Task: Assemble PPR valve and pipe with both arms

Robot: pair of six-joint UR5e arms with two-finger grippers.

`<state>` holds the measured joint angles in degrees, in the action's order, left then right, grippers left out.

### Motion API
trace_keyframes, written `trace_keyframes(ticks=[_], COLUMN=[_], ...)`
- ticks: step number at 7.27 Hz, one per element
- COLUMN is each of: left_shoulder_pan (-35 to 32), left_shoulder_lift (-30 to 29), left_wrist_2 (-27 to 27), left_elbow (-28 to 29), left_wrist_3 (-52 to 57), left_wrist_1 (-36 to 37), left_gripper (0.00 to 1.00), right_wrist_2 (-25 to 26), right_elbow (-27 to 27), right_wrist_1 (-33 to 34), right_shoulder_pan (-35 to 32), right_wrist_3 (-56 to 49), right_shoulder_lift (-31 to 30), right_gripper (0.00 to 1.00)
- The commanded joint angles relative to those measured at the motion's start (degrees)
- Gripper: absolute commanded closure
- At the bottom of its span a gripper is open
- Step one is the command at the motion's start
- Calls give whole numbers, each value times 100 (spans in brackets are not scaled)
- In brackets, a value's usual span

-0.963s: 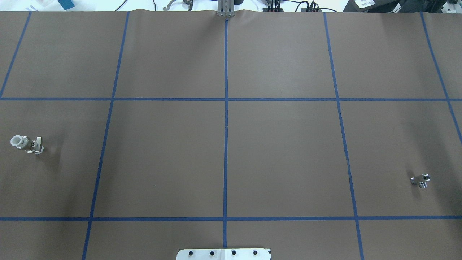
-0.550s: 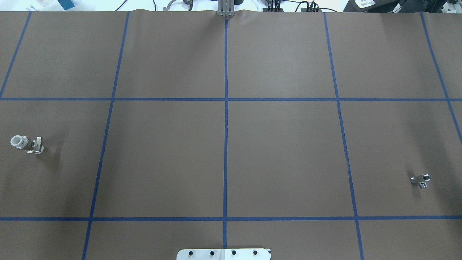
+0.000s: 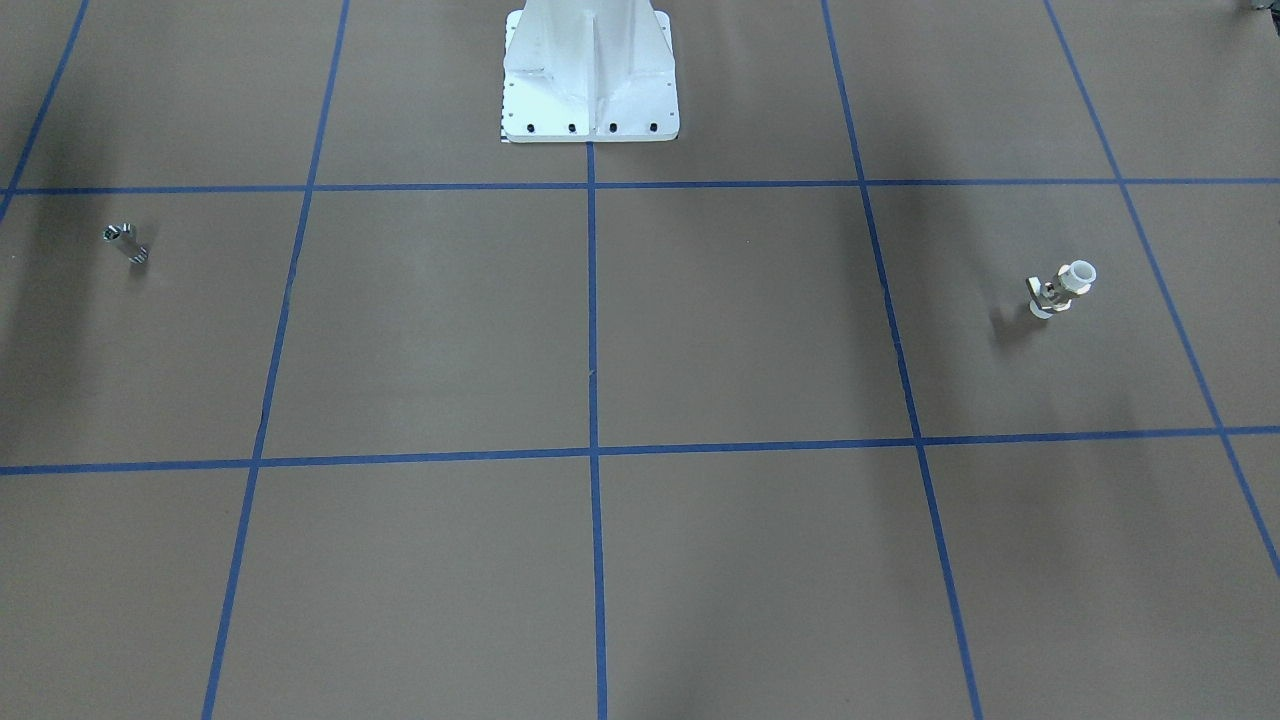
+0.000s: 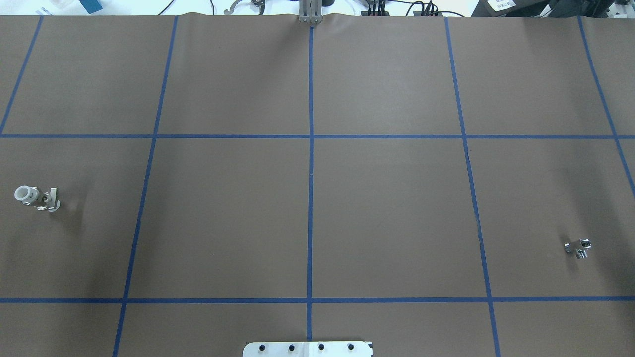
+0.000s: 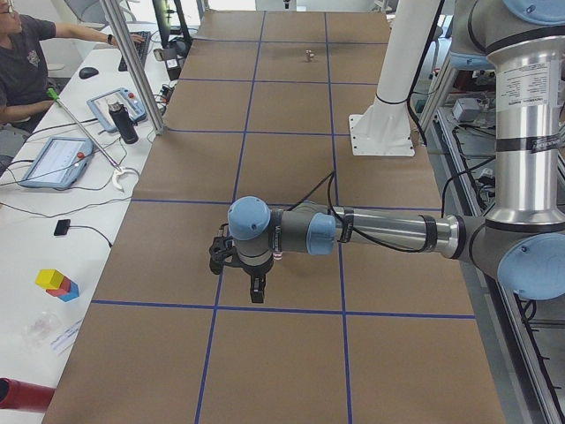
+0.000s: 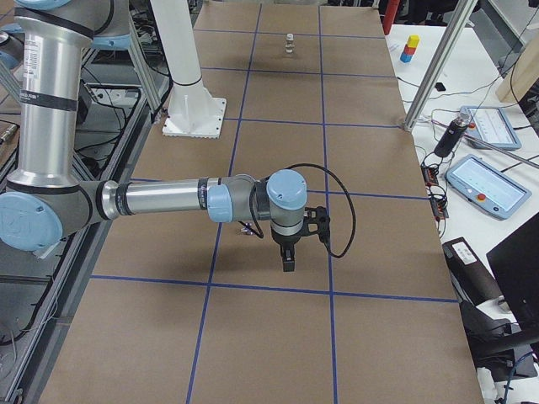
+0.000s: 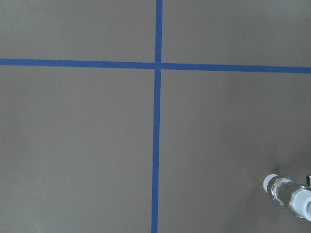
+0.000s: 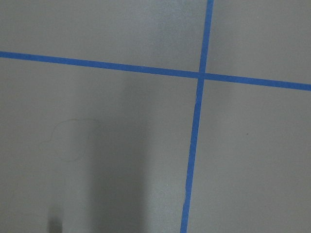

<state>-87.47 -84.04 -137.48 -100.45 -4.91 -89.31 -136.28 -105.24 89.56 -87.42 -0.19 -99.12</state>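
Across the bench (image 4: 387, 213) nothing has shifted in the last second: the left arm (image 5: 388, 231) and right arm (image 6: 160, 199) hang over it, and I cannot tell whether the left tool (image 5: 257, 293) or right tool (image 6: 288, 261) is open. The PPR valve (image 4: 36, 198) lies untouched near the bench's left edge, the pipe (image 4: 578, 248) near its right edge, so pick-up, I judge, has not begun. No brand or writing is readable.

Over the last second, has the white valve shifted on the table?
No. The white valve lies at the same spot, equally far left of the blue tape line, and points the same way.
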Motion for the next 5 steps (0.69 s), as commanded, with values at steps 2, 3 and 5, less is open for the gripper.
trace_keyframes(ticks=[2, 3, 5], left_shoulder_pan=[885, 1499, 1986], left_shoulder_lift=[-42, -17, 10], left_wrist_2=[-7, 54, 169], left_elbow=[-9, -1, 0], left_wrist_3=[-1567, -2706, -3438], left_wrist_1=[-881, -1643, -2494], left_gripper=[0, 0, 0], right_wrist_2=[-30, -65, -91], right_elbow=[21, 47, 47], right_wrist_1=[-270, -586, -651], right_shoulder_pan=[14, 32, 58], right_wrist_3=[-16, -7, 36], right_shoulder_lift=[-28, -115, -125], right_gripper=[0, 0, 0])
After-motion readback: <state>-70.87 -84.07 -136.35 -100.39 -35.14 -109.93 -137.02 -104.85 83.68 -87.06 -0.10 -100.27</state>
